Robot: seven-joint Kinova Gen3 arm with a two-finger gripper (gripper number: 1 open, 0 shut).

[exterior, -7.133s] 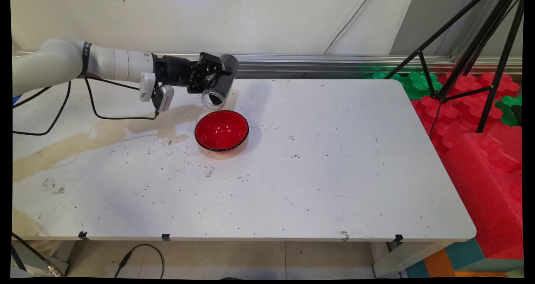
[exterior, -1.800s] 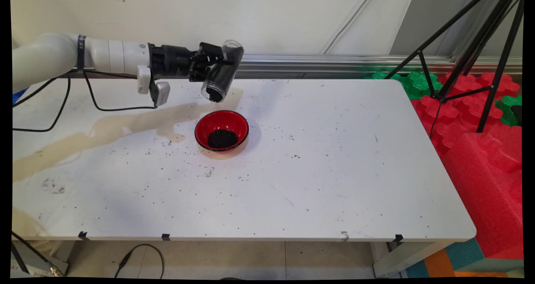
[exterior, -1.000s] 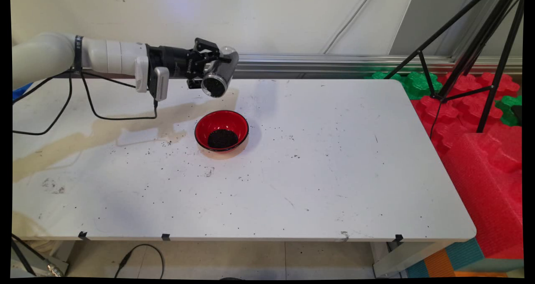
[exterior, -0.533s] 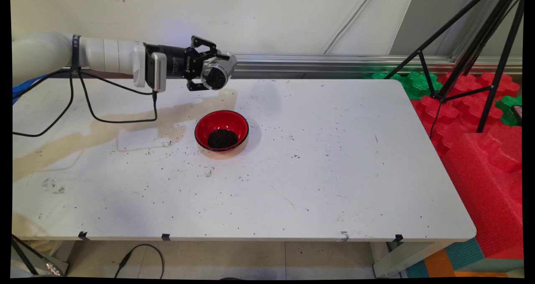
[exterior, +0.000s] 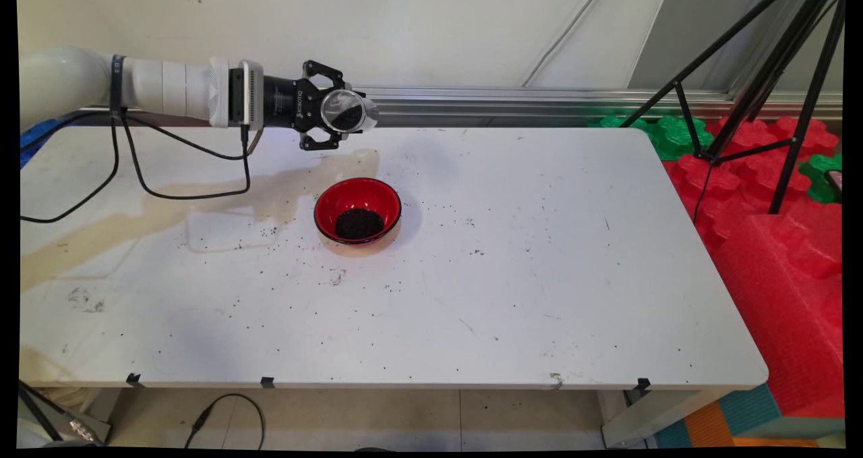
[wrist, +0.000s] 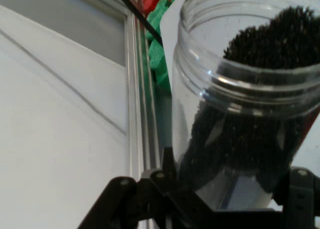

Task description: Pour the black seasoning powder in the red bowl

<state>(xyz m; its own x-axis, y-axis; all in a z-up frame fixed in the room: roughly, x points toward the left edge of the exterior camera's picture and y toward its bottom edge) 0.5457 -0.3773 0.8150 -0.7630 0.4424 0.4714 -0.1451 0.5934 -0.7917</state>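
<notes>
Gripper (exterior: 335,112) clamped on clear jar (exterior: 345,110) of dark grains, lying sideways, at twelve o'clock above red bowl (exterior: 357,210).

Red bowl (exterior: 357,210) on white table (exterior: 539,296)

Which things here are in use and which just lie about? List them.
In use:
- gripper, shut on the clear jar of black grains
- red bowl, black grains in it

Lying about:
- scattered grains on the table
- black tripod
- red and green foam blocks
</notes>
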